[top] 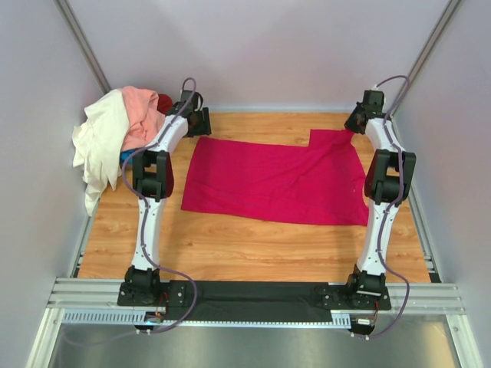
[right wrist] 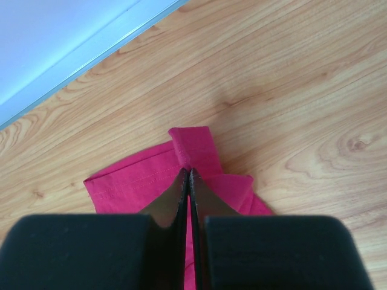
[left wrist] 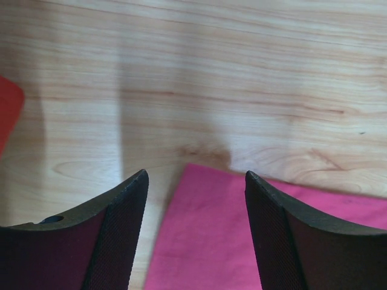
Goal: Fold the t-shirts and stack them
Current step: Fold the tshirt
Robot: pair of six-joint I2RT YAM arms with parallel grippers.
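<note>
Magenta t-shirt (top: 276, 180): soft knit, lying flat, roughly rectangular, mid-table toward the far edge, stitched sleeve hem at far right. Right gripper (right wrist: 188, 174) pinched tight on that hem, cloth bunched at the tips. Left gripper (left wrist: 195, 176) spread wide, holding nothing, over the shirt's far-left corner. Crumpled pile of t-shirts (top: 115, 134) (cream, salmon, red, blue) at the far-left corner against the wall. Wood-grain table (top: 253, 245), pale walls (top: 261, 46) on three sides; bare wood between shirt and near edge.

Light woodgrain tbl (top: 253, 245), magenta tee (top: 276, 182), cream tee (top: 100, 146), salmon tee (top: 142, 115).
</note>
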